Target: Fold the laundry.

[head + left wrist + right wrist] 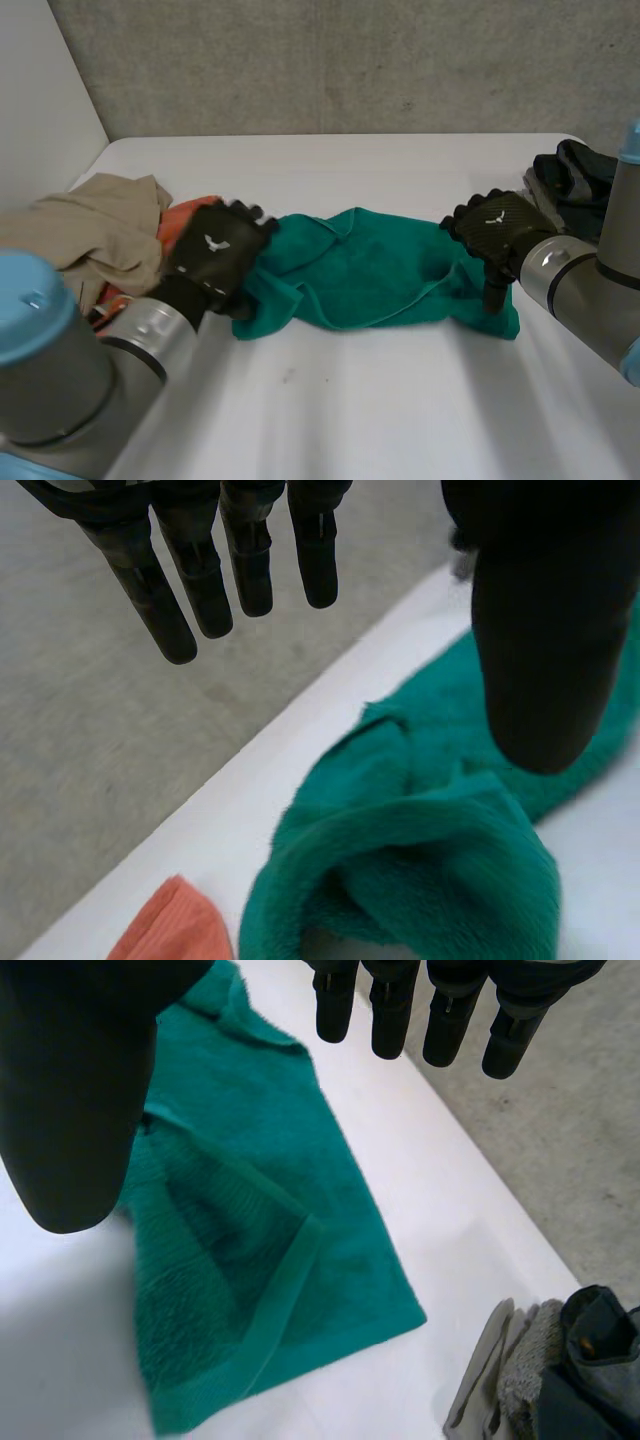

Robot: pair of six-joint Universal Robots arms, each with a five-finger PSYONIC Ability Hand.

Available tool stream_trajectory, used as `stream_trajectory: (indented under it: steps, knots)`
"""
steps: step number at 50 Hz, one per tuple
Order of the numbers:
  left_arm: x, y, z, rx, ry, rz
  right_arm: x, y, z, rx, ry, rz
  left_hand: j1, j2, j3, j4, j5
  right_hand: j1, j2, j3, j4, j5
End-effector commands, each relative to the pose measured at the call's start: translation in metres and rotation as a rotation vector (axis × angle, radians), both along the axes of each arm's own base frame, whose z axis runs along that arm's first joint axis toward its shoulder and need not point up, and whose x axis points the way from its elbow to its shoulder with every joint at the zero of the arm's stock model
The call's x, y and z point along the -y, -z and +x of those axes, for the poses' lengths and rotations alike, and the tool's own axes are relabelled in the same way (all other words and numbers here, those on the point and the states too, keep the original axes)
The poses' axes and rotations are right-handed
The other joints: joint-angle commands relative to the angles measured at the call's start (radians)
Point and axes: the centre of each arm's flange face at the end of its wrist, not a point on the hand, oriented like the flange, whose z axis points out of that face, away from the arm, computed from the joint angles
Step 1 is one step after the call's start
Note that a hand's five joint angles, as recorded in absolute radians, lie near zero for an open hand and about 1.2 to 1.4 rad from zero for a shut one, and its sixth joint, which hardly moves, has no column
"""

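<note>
White desk (350, 420) bears a green towel (370, 270), seemingly soft and limp; best pinched at corners; left hand (215, 250) and right hand (500, 228), fingers straight, at its ends.

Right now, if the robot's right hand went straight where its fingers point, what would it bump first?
Probably the green towel. The right hand hangs open over the towel's end, fingers aimed mostly sideways across it and only slightly down; how near is hard to tell.

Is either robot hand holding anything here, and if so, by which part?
Nothing is held. The left robot hand and the right robot hand are both open, at opposite ends of the towel.
</note>
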Motion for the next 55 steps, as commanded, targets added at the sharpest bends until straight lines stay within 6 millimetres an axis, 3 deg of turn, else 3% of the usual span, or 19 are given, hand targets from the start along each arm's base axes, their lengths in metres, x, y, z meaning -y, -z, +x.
stream_trajectory:
  steps: [1, 6, 19, 24, 26, 27, 29, 31, 34, 35, 36, 38, 39, 40, 44, 46, 47, 50, 55]
  knots:
    - [0.008, 0.035, -0.017, 0.121, 0.044, -0.017, 0.010, 0.009, -0.001, -0.073, -0.025, 0.000, 0.108, 0.115, 0.112, 0.125, 0.125, -0.060, -0.042, -0.037, -0.041, -0.048]
    - [0.021, 0.057, -0.025, 0.163, 0.049, 0.007, 0.033, 0.028, -0.002, -0.107, -0.024, 0.017, 0.178, 0.186, 0.182, 0.195, 0.195, -0.020, -0.003, 0.002, -0.002, -0.008]
    - [0.042, 0.064, -0.027, 0.254, -0.006, -0.057, 0.074, 0.068, 0.022, -0.027, -0.195, 0.065, 0.654, 0.661, 0.657, 0.670, 0.670, 0.197, 0.214, 0.219, 0.215, 0.209]
    - [0.042, 0.061, -0.028, 0.248, -0.005, -0.070, 0.086, 0.080, 0.028, -0.031, -0.199, 0.064, 1.029, 1.036, 1.032, 1.045, 1.046, 0.522, 0.540, 0.545, 0.541, 0.534]
    - [0.043, 0.058, -0.029, 0.241, -0.005, -0.078, 0.091, 0.084, 0.030, -0.035, -0.198, 0.058, 1.030, 1.037, 1.033, 1.046, 1.046, 0.701, 0.718, 0.724, 0.720, 0.713]
    - [0.044, 0.056, -0.029, 0.236, -0.006, -0.084, 0.095, 0.085, 0.031, -0.043, -0.203, 0.048, 1.030, 1.037, 1.033, 1.046, 1.046, 1.063, 1.080, 1.085, 1.081, 1.075]
    - [0.048, 0.050, -0.031, 0.219, -0.010, -0.105, 0.098, 0.083, 0.032, -0.057, -0.208, 0.031, 1.030, 1.037, 1.033, 1.046, 1.046, 1.162, 1.179, 1.184, 1.181, 1.174]
    - [0.054, 0.041, -0.033, 0.195, -0.018, -0.132, 0.106, 0.070, 0.034, -0.053, -0.204, -0.026, 1.030, 1.037, 1.033, 1.046, 1.046, 1.162, 1.179, 1.184, 1.181, 1.174]
    - [0.083, 0.005, -0.031, 0.114, -0.080, -0.252, 0.121, 0.043, 0.036, -0.021, -0.165, -0.136, 1.030, 1.037, 1.033, 1.046, 1.046, 1.162, 1.179, 1.184, 1.181, 1.174]
    - [0.094, -0.006, -0.028, 0.088, -0.105, -0.285, 0.135, 0.015, 0.035, 0.027, -0.103, -0.247, 1.030, 1.037, 1.033, 1.046, 1.046, 1.162, 1.179, 1.184, 1.181, 1.174]
    - [0.115, -0.029, -0.022, 0.019, -0.150, -0.346, 0.142, 0.002, 0.034, 0.057, -0.063, -0.305, 1.030, 1.037, 1.033, 1.046, 1.046, 1.162, 1.179, 1.184, 1.181, 1.174]
    - [0.135, -0.055, -0.016, -0.071, -0.186, -0.405, 0.156, -0.030, 0.029, 0.129, 0.023, -0.433, 1.030, 1.037, 1.033, 1.046, 1.046, 1.162, 1.179, 1.184, 1.181, 1.174]
    - [0.144, -0.068, -0.013, -0.124, -0.199, -0.430, 0.165, -0.059, 0.025, 0.205, 0.083, -0.550, 1.030, 1.037, 1.033, 1.046, 1.046, 1.162, 1.179, 1.184, 1.181, 1.174]
    - [0.158, -0.094, -0.008, -0.237, -0.211, -0.468, 0.167, -0.073, 0.023, 0.247, 0.110, -0.603, 1.030, 1.037, 1.033, 1.046, 1.046, 1.162, 1.179, 1.184, 1.181, 1.174]
    - [0.184, -0.153, 0.011, -0.534, -0.199, -0.527, 0.166, -0.133, 0.017, 0.409, 0.157, -0.838, 1.030, 1.037, 1.033, 1.046, 1.046, 1.162, 1.179, 1.184, 1.181, 1.174]
    - [0.192, -0.170, 0.021, -0.634, -0.188, -0.538, 0.162, -0.154, 0.015, 0.462, 0.155, -0.933, 1.030, 1.037, 1.033, 1.046, 1.046, 1.162, 1.179, 1.184, 1.181, 1.174]
    - [0.199, -0.184, 0.033, -0.720, -0.186, -0.551, 0.160, -0.159, 0.014, 0.474, 0.157, -0.955, 1.030, 1.037, 1.033, 1.046, 1.046, 1.162, 1.179, 1.184, 1.181, 1.174]
    - [0.205, -0.197, 0.048, -0.803, -0.195, -0.566, 0.152, -0.170, 0.015, 0.497, 0.140, -1.008, 1.030, 1.037, 1.033, 1.046, 1.046, 1.162, 1.179, 1.184, 1.181, 1.174]
    - [0.213, -0.185, 0.055, -0.821, -0.229, -0.530, 0.146, -0.162, 0.016, 0.483, 0.136, -0.972, 1.030, 1.037, 1.033, 1.046, 1.046, 1.162, 1.179, 1.184, 1.181, 1.174]
